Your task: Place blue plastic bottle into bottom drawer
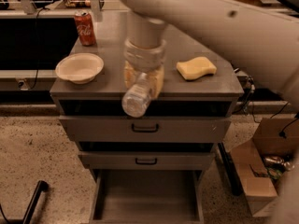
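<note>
- Grey cabinet top is carrying bowl, can, sponge
- gripper is clamping blue plastic bottle over the front edge
- bottom drawer is sitting open below

Plastic bottle — pincer over metal cabinet

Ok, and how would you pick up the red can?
I'd pinch the red can round its middle, coming from the right: it stands upright with that side free, and the bowl sits in front. The gripper, at the front edge of the cabinet, holds the blue plastic bottle.
</note>
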### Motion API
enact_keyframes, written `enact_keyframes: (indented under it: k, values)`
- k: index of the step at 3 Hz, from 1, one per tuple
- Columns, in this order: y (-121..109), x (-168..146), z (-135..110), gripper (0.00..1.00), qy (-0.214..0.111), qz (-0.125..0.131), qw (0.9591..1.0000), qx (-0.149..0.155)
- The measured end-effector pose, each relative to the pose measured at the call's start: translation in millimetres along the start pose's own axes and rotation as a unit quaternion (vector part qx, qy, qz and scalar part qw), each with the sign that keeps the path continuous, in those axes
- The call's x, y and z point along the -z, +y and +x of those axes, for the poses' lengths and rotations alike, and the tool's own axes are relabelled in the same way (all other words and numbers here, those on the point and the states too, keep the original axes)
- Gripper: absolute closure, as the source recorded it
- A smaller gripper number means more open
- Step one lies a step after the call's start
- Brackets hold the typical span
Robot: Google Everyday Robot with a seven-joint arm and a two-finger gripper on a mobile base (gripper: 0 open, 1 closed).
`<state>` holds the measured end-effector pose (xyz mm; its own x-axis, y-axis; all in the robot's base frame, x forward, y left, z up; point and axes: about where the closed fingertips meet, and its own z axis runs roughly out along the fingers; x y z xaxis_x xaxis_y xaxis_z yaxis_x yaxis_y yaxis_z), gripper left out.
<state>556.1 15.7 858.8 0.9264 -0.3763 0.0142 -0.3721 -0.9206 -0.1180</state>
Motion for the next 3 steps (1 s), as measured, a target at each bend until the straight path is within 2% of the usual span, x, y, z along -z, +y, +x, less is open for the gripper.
enact_keyframes:
  k: [1, 2, 3]
  values:
    - [34.1, -4.8, -19.0, 1.00, -0.044, 0.009, 0.9953, -0.086]
    - [33.0, -4.4, -19.2, 1.00, -0.045, 0.011, 0.9951, -0.087]
    - [42.7, -9.0, -18.9, 1.00, -0.061, -0.017, 0.9881, -0.140]
